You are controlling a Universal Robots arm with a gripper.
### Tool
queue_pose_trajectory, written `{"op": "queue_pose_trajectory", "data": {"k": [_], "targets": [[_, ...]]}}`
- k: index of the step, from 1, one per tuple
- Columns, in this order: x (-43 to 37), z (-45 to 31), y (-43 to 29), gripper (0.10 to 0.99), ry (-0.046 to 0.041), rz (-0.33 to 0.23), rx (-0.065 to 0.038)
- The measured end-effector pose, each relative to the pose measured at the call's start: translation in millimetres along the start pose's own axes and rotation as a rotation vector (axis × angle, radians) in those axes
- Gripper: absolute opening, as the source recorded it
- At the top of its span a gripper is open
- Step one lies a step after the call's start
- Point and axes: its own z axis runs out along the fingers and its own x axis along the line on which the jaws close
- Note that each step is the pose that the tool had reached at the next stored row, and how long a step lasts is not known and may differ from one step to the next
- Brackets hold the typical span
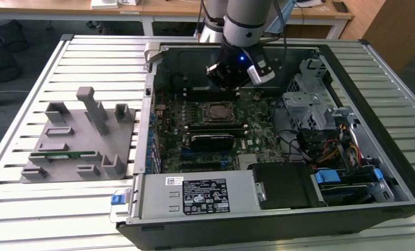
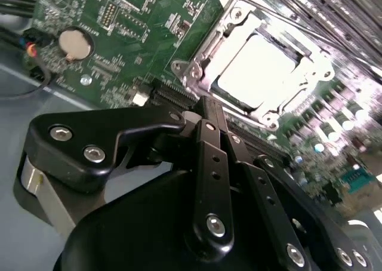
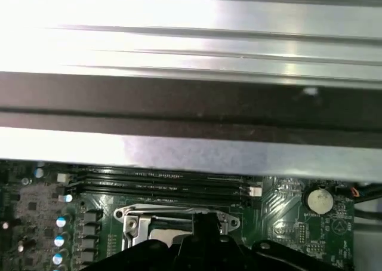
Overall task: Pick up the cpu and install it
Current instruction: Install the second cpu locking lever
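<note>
In the second wrist view the cpu [image 2: 262,74] was seen lying flat inside the socket frame [image 2: 197,65] on the motherboard [image 2: 119,38], its pale metal top bright under the light, so the placing was judged to be done. Whether the frame had been latched down over it could not be told. The claw [image 2: 206,107] was held just above the board beside the socket, apart from the chip; its black fingers [image 2: 209,157] were drawn together at the tip and nothing was carried between them. In the exterior view the arm [image 1: 246,21] was seen over the rear part of the open computer case [image 1: 375,172], which lay on the slatted worktop [image 1: 26,104]. A grey parts tray [image 1: 75,146] stood at that view's left, with a green memory stick [image 1: 68,155] resting in it.
</note>
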Motion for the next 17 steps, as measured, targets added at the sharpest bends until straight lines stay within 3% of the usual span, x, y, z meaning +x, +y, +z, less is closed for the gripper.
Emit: {"op": "queue_pose_trajectory", "data": {"k": [2, 6, 17], "targets": [[0.2, -5.3, 0.5, 0.106, -0.0001, 0.0, 0.0], [0.2, -6.0, -1.2, 0.106, 0.0, 0.0, 0.0], [1.2, -6.8, -21.1, 0.106, 0.0, 0.0, 0.0]]}}
